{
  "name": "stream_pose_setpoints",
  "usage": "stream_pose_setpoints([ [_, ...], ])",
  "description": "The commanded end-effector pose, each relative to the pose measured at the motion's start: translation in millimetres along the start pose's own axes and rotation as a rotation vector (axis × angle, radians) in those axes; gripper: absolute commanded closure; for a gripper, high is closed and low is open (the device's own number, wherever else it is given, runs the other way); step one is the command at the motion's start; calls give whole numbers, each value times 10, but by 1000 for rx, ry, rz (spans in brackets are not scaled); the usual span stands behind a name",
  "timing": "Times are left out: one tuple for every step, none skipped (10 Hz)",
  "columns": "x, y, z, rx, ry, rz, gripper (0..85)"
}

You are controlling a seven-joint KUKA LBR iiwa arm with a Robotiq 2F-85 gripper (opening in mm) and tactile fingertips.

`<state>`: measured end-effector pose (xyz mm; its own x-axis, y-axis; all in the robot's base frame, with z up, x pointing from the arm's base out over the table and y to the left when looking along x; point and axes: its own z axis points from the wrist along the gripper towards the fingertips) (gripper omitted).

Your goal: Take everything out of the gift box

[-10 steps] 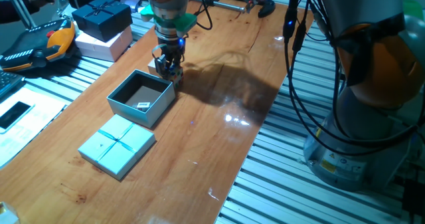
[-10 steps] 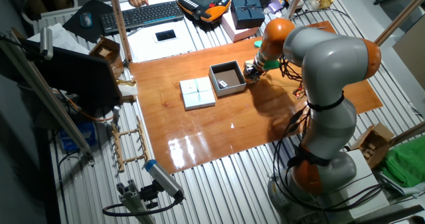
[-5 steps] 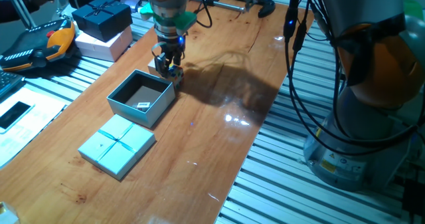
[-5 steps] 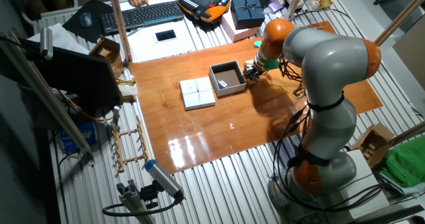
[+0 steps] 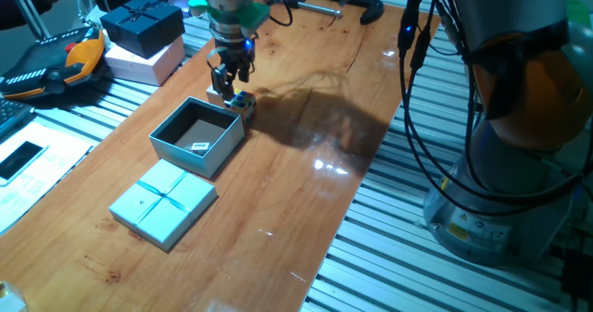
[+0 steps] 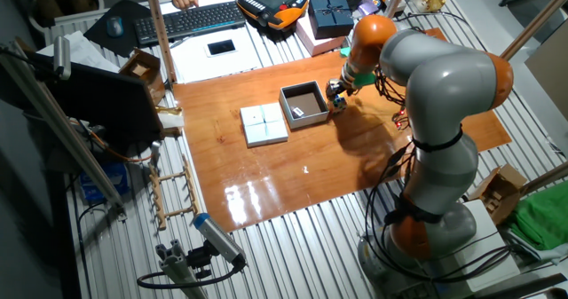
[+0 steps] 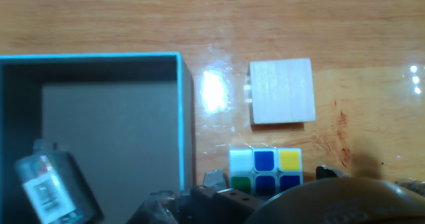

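Two small items already lie out on the wooden bench (image 5: 306, 178), just beside the gift box (image 5: 197, 136): a pale tan block (image 7: 281, 91) and a multicoloured puzzle cube (image 7: 265, 171). In the hand view the block sits flat a little way off the box's outer wall, and the cube lies near it, closer to the camera, showing white, blue, yellow and green squares. The two do not touch.

The gift box stands open, pale blue outside and brownish within. One item is inside it: a small clear packet with a white label (image 7: 50, 187), lying tilted in the corner of the floor nearest the camera in the hand view. From one fixed view it shows as a small white patch on the box floor.

The lid (image 5: 163, 202), pale blue with a ribbon cross, lies flat on the bench just beside the box, on the side away from the gripper.

The gripper (image 5: 231, 79) hangs above the cube, clear of it, with nothing between the jaws; they are wide open.

At the far edge of the bench a dark navy box (image 5: 143, 24) rests on a pinkish-white box (image 5: 148, 61).
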<state>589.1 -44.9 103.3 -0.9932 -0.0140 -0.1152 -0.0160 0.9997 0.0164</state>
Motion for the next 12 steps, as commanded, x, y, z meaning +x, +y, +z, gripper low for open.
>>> stream_pose_setpoints([
  [-65, 48, -97, -4, 4, -36, 183],
  [-138, 102, -207, -3, 12, -72, 210],
  [-195, 154, -296, 0, 12, -109, 230],
  [-232, 212, -342, 6, 11, -139, 240],
  [-259, 248, -363, 2, 3, -180, 257],
  [-273, 253, -370, -23, -1, -207, 273],
  [-287, 268, -367, -43, -3, -225, 287],
  [-310, 302, -368, -46, -4, -243, 293],
  [-337, 352, -383, -39, -3, -261, 300],
  [-361, 413, -404, -28, 0, -277, 303],
  [-371, 466, -412, -29, 1, -291, 303],
  [-370, 511, -402, -38, 4, -295, 307],
])
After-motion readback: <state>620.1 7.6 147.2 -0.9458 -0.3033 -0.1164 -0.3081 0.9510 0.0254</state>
